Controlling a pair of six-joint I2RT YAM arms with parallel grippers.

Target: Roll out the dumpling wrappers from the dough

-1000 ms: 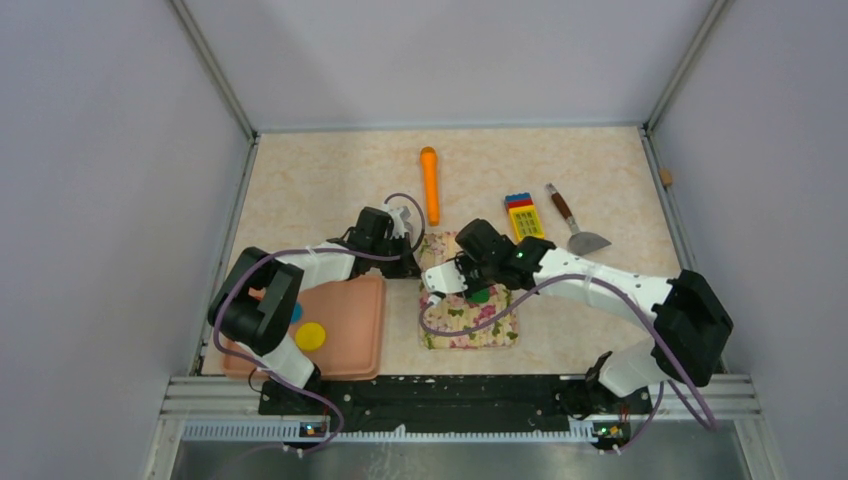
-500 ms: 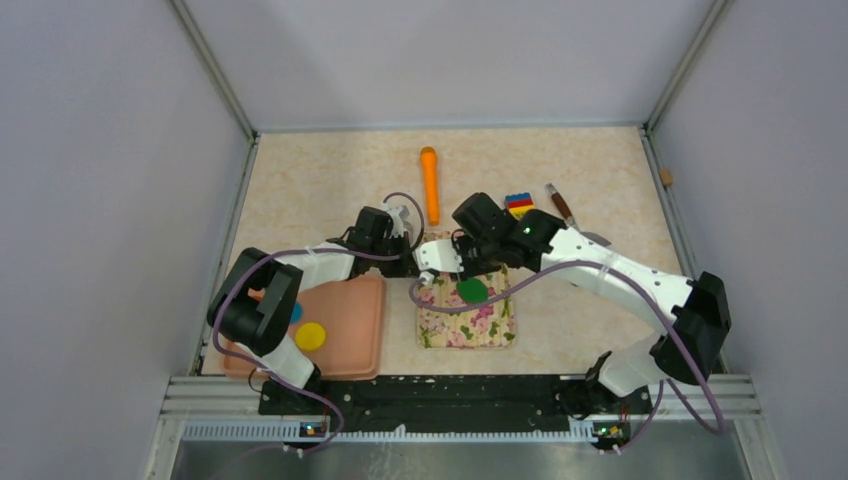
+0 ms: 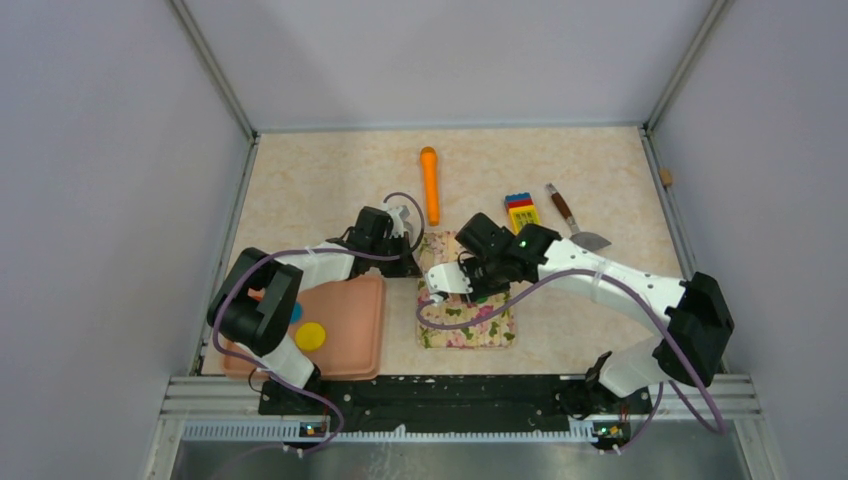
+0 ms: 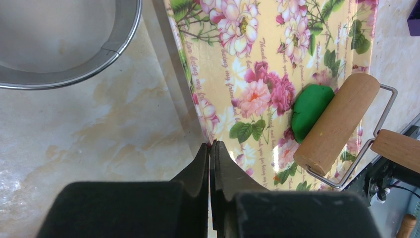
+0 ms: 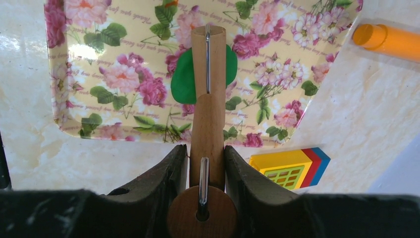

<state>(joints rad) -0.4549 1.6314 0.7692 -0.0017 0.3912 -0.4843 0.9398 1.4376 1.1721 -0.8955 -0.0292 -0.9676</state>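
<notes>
The dark green dough [image 4: 306, 110] lies flattened on the floral mat [image 4: 247, 49], partly under a wooden rolling pin [image 4: 337, 124]. My right gripper [image 5: 206, 148] is shut on the rolling pin's handle [image 5: 207, 124], and the dough [image 5: 184, 82] shows on both sides of the roller. In the top view my right gripper [image 3: 465, 280] covers the dough. My left gripper [image 4: 211, 145] is shut, its tips at the mat's left edge [image 3: 412, 265]. A yellow dumpling wrapper [image 3: 310, 335] and a blue one [image 3: 297, 312] lie on the pink tray [image 3: 355, 320].
An orange cylinder [image 3: 429, 185] lies beyond the mat. A stack of toy blocks [image 3: 522, 215] and a metal scraper [image 3: 578, 232] sit at the right. A round metal rim [image 4: 119, 49] stands left of the mat. Walls enclose three sides.
My right gripper pushed the rolling pin away, uncovering the dough, then drew it back over the dough. The left arm stayed still.
</notes>
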